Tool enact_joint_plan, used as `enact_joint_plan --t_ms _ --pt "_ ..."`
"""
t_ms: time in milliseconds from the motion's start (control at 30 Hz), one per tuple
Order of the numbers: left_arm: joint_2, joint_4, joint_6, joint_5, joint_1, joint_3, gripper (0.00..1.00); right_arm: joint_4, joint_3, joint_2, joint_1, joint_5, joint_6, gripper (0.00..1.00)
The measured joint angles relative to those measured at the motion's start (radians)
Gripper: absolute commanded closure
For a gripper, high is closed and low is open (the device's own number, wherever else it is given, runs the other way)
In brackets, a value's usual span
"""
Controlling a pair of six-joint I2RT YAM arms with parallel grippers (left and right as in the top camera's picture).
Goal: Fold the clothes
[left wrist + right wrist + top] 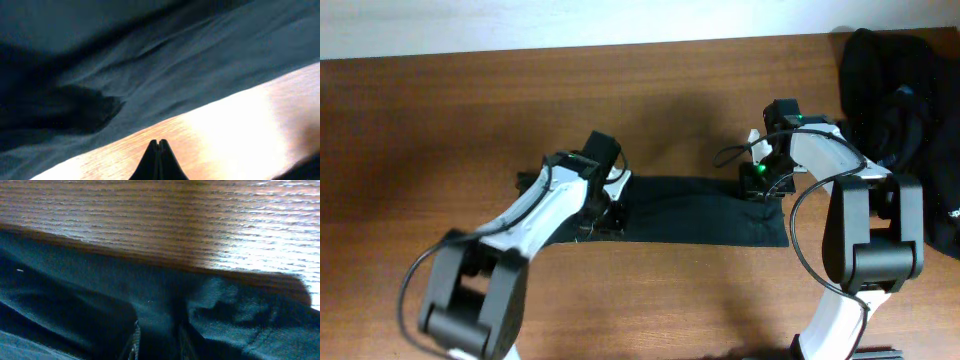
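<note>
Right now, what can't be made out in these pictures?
- Right gripper: right wrist view, fingertips dark against the garment; grip on the garment unclear.
- Garment's left end: overhead, hidden under the left arm.
- Pile of clothes: overhead, cut off by the right edge.

The overhead camera looks down at a slant from high above on part of the desk [440, 120]. Both wrist cameras sit very near the black garment [700, 215], the left at its left end, the right at its far right corner.

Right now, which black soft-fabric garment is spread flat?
The black fabric garment in the middle, spread as a flat strip; the other black clothes sit heaped at the right edge.
</note>
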Motion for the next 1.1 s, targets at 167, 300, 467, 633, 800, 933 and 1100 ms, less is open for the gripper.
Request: enact_joint_plan --t_ms 167,300,467,633,800,933,1100 --pt "-0.101 0.039 -0.053 -0.100 -0.001 0.017 0.99 0.000 0.000 0.000 0.000 0.000 0.001 0.69" --pt "-0.098 0.087 -0.092 -0.200 -0.001 0.016 0.98 0.000 0.000 0.000 0.000 0.000 0.001 0.69" --pt "-0.067 0.128 -0.108 -0.251 -0.001 0.014 0.97 -0.001 0.000 0.000 0.000 0.000 0.000 0.69" --pt "0.020 0.138 -0.114 -0.268 -0.001 0.014 0.97 -0.003 0.000 0.000 0.000 0.000 0.000 0.69" --pt "0.082 0.089 -0.119 -0.272 -0.001 0.008 1.00 -0.003 0.000 0.000 0.000 0.000 0.000 0.69" --pt "0.084 -0.008 -0.119 -0.272 -0.001 0.006 0.99 -0.003 0.000 0.000 0.000 0.000 0.000 0.69" --pt "0.084 -0.072 -0.116 -0.275 -0.001 0.005 1.00 -0.003 0.000 0.000 0.000 0.000 0.000 0.69"
